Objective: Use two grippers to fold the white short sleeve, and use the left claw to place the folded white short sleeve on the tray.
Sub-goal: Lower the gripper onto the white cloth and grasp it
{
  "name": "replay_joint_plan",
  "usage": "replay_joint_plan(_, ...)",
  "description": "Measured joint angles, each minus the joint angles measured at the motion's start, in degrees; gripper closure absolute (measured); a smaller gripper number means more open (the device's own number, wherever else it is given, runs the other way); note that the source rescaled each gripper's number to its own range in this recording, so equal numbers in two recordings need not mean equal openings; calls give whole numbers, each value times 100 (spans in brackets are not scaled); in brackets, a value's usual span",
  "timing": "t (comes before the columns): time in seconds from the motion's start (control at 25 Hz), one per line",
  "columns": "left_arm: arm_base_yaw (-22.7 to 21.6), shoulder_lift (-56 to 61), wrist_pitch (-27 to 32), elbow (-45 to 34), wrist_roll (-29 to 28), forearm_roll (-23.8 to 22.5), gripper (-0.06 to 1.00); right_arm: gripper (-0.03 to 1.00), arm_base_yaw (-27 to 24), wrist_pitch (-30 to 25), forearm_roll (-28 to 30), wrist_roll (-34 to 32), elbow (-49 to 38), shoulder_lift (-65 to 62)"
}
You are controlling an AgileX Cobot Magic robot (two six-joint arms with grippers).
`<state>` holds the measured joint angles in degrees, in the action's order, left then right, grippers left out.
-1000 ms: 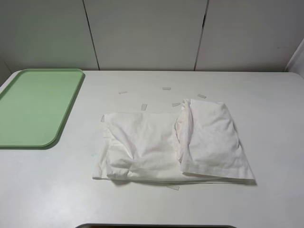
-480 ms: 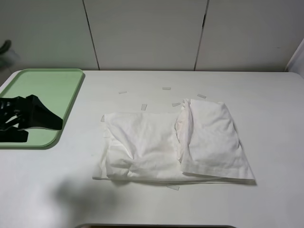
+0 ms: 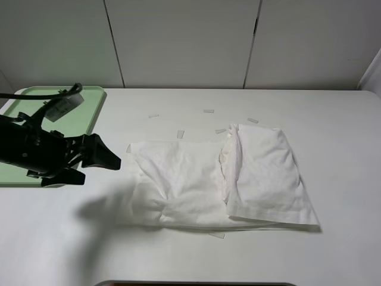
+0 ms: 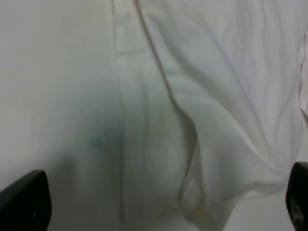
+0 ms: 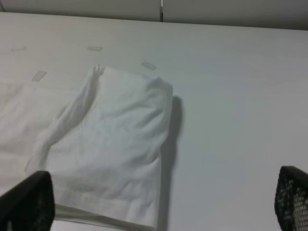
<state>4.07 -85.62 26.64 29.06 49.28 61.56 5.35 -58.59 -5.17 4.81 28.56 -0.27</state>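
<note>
White table (image 3: 333, 119), white short sleeve (image 3: 196, 179) outside tray (image 3: 90, 105) — left hand (image 3: 100, 169) wide, right hand (image 5: 159, 202) wide.

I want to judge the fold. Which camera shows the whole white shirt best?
The exterior high view: the white short sleeve lies whole there, one side folded over. The left wrist view gives only a blurred close-up of its creases; the right wrist view shows mainly the folded-over part.
</note>
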Motion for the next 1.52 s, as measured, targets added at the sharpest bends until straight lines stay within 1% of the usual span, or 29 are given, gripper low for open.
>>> replay_joint_plan(0.04,88,-179,-42,4,193,263,-4,-3,0,0,0,0,0,0)
replay_joint_plan(0.08,230,-461,-137,4,543,659,-4,-3,0,0,0,0,0,0)
replay_joint_plan(0.12,325,-650,-194,19,784,900,-4,-3,0,0,0,0,0,0)
replay_joint_plan(0.16,325,-650,-194,19,784,900,-4,-3,0,0,0,0,0,0)
replay_joint_plan(0.4,945,-1426,-234,263,1784,2267,-3,-3,0,0,0,0,0,0)
replay_joint_plan(0.44,1116,-1558,-274,278,1959,2615,-3,-3,0,0,0,0,0,0)
replay_joint_plan(0.52,1234,-1657,-323,283,2035,2786,-2,-3,0,0,0,0,0,0)
replay_joint_plan(0.68,1286,-1772,-337,283,2072,2854,-2,-3,0,0,0,0,0,0)
replay_joint_plan(0.88,1286,-1778,-342,284,2076,2832,-2,-3,0,0,0,0,0,0)
replay_joint_plan(1.04,1263,-1778,-452,295,1942,2325,-2,-3,0,0,0,0,0,0)
replay_joint_plan(1.2,1161,-1778,-483,339,1531,1657,-2,-3,0,0,0,0,0,0)
replay_joint_plan(1.24,1161,-1778,-483,339,1531,1657,-2,-3,0,0,0,0,0,0)
replay_joint_plan(1.28,1120,-1778,-484,356,1431,1510,-2,-3,0,0,0,0,0,0)
replay_joint_plan(1.36,1103,-1778,-497,369,1360,1391,-1,-3,0,0,0,0,0,0)
replay_joint_plan(1.52,1103,-1778,-519,380,1330,1359,-1,-3,0,0,0,0,0,0)
